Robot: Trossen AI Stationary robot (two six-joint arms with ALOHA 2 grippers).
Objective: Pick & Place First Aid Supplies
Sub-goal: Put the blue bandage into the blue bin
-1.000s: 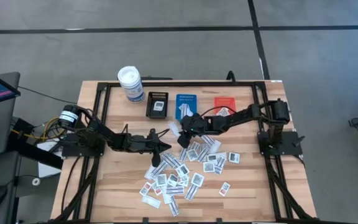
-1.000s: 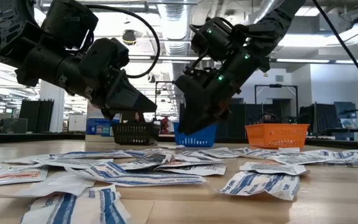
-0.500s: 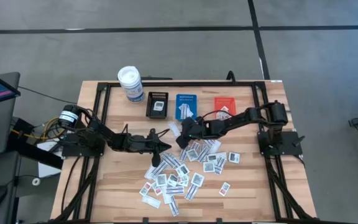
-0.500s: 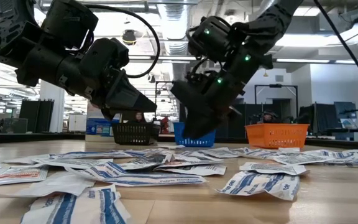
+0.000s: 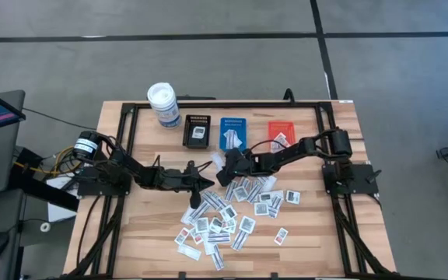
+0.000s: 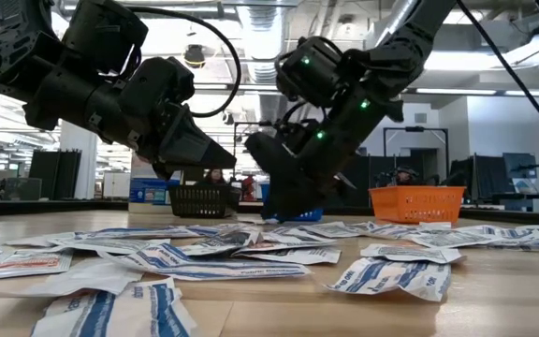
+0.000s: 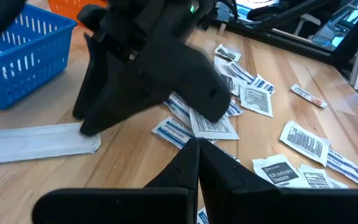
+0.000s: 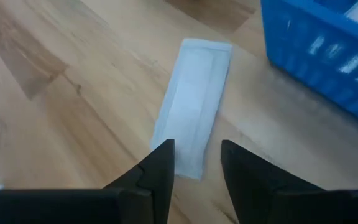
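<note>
Working on one long white packet (image 8: 194,106) of the first aid supplies, flat on the counter (image 5: 317,233) just near of the blue tray (image 8: 328,56) and apart from the main heap of packets (image 5: 232,214), which sprawls nearer and to the right. Judging by its look: very light, thin, soft and a little crinkly, likely to slide on the smooth wood or buckle if pushed from one end. Best taken across the narrow width, close to the end under the fingers, with the tips pressed right down to the wood so as to catch the sealed edge rather than skate over it. Runs with its long axis slanting across the right arm's reach, one short end toward the blue tray, the other at the right claw (image 8: 197,162). Hangs low there, that claw, released, fingers (image 8: 160,165) parted either side of the packet's nearer end and gripping nothing; contact with the packet cannot be told. Waiting to the left of the heap, the left claw (image 5: 207,184), clenched and empty, pointed toward the same spot.
</note>
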